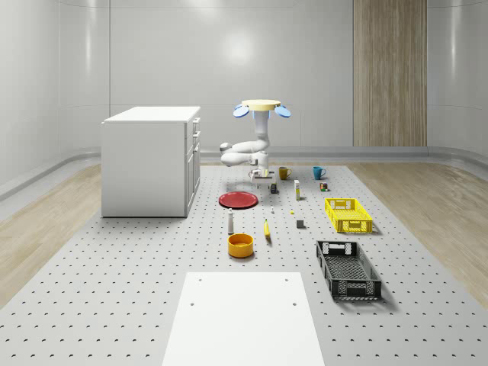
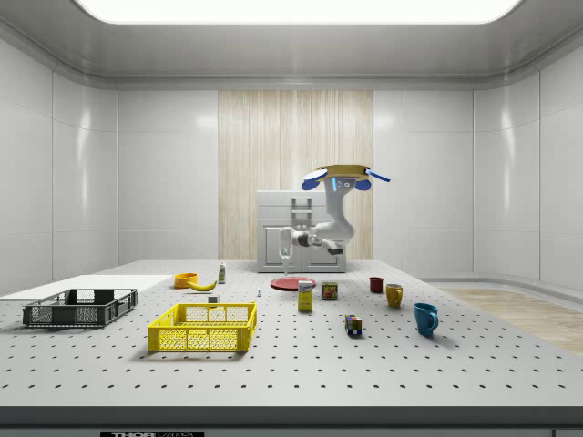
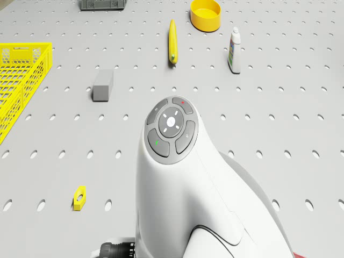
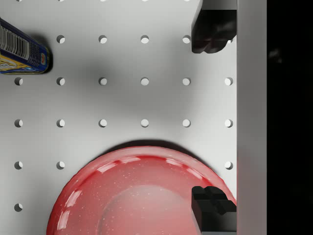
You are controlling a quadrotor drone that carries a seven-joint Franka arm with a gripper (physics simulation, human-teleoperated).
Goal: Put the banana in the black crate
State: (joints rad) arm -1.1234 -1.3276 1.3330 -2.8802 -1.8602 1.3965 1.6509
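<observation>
Banana (image 1: pixel 267 229) between bowl (image 1: pixel 240 245) and crate (image 1: pixel 348 269)

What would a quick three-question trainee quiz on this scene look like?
1. True or false: the banana already lies in the black crate.
2. Pick one. The claw is: A) shut on the banana; B) open and holding nothing, above the edge of the red plate; C) shut on a mug.
3. Short answer: the drone hovers at the table's far end. Which is nearer it, the yellow crate or the black crate?

Key: 1 false; 2 B; 3 yellow crate.
</observation>
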